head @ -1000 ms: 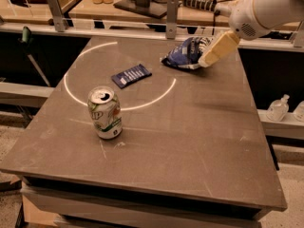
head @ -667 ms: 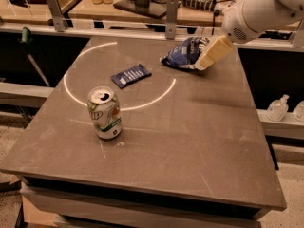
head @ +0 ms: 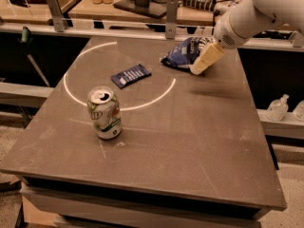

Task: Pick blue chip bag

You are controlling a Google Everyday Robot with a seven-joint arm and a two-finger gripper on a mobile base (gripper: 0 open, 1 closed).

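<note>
cream-coloured gripper on white robot arm sits a bit lower and further left than a second ago, tip right at right edge of crumpled dark-blue foil chip bag, looks like touching. honestly can't tell if gripper open or closed. bag on far right part of dark grey table, same spot as before, not lifted. flat dark-blue rectangular wrapper and upright green-and-white soda can haven't budged, both well left of bag.

The gripper sits at the bag's right edge, open table in front, the wrapper and can standing well apart to the left.
</note>
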